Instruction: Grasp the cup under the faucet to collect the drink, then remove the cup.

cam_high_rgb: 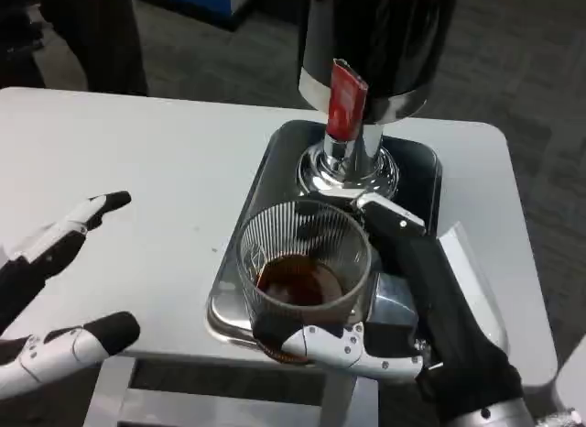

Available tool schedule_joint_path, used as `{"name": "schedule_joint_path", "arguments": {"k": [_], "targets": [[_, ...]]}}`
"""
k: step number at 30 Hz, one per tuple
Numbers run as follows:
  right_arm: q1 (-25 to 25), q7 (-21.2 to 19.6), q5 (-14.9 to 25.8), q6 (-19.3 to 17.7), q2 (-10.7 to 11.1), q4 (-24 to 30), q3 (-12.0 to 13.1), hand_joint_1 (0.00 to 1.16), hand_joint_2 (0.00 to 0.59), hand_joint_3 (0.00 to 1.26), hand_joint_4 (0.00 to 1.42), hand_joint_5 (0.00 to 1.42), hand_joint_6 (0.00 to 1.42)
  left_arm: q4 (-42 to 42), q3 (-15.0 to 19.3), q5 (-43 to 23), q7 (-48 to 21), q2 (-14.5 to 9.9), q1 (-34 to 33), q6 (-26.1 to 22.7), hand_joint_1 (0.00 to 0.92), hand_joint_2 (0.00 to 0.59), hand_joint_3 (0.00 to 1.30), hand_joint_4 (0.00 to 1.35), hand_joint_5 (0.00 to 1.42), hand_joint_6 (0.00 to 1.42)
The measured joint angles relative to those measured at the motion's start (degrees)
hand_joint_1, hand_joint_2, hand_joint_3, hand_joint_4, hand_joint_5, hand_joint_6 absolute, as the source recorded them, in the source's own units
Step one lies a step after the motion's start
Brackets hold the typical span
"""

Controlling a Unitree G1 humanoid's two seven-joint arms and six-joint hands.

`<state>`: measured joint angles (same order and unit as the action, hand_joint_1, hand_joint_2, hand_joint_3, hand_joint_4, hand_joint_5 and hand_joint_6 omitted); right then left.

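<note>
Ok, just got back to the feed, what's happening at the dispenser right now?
The right hand grips a clear ribbed cup with its fingers wrapped around it, over the metal drip tray. The cup already has dark drink in the bottom. It is in front of the dispenser and its red tap handle. The left hand waits open over the white table, holding nothing.

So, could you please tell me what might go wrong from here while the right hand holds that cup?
The ribbed clear cup holds dark drink and is held above the tray's front edge, so a jerky move could slosh it. The right hand grips it mostly from the side and below; a slip may tip it. The left hand waits apart, open, too far off to steady anything quickly.
</note>
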<state>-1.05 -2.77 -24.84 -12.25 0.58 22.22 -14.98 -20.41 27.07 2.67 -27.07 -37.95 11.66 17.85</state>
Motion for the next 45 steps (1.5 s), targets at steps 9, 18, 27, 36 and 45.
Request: {"name": "schedule_joint_path", "arguments": {"k": [9, 18, 27, 36, 45], "targets": [[-1.6, 1.9, 0.3, 1.3, 0.0, 3.4, -1.1, 0.86, 0.166, 0.66, 0.69, 0.89, 1.03, -3.7, 1.2, 3.2, -0.1, -1.2, 2.4, 1.5, 0.0, 0.046, 0.06, 0.0, 0.04, 0.0], [-2.5, 3.2, 0.3, 2.8, 0.0, 5.8, -1.4, 0.85, 0.167, 0.66, 0.69, 0.88, 1.01, -7.5, 1.0, 6.0, -0.9, -1.9, 4.2, 3.8, 0.0, 0.047, 0.06, 0.0, 0.03, 0.0], [-4.3, 4.8, 0.3, 3.7, 0.2, 9.0, -1.7, 0.85, 0.166, 0.66, 0.69, 0.88, 1.01, -9.2, 1.0, 6.8, -1.5, -1.9, 6.4, 5.7, 0.0, 0.047, 0.07, 0.0, 0.02, 0.0], [-5.7, 6.6, 0.6, 5.1, 0.4, 12.3, -2.1, 0.85, 0.166, 0.66, 0.69, 0.88, 1.01, -10.1, 1.2, 6.8, -1.5, -1.9, 8.1, 7.2, 0.0, 0.047, 0.07, 0.0, 0.02, 0.0], [-8.4, 8.5, 2.1, 6.4, 1.5, 16.8, -2.5, 0.84, 0.163, 0.66, 0.69, 0.88, 1.01, -11.0, 1.5, 6.7, -1.5, -1.9, 8.4, 7.5, 0.0, 0.047, 0.07, 0.0, 0.02, 0.0]]}}
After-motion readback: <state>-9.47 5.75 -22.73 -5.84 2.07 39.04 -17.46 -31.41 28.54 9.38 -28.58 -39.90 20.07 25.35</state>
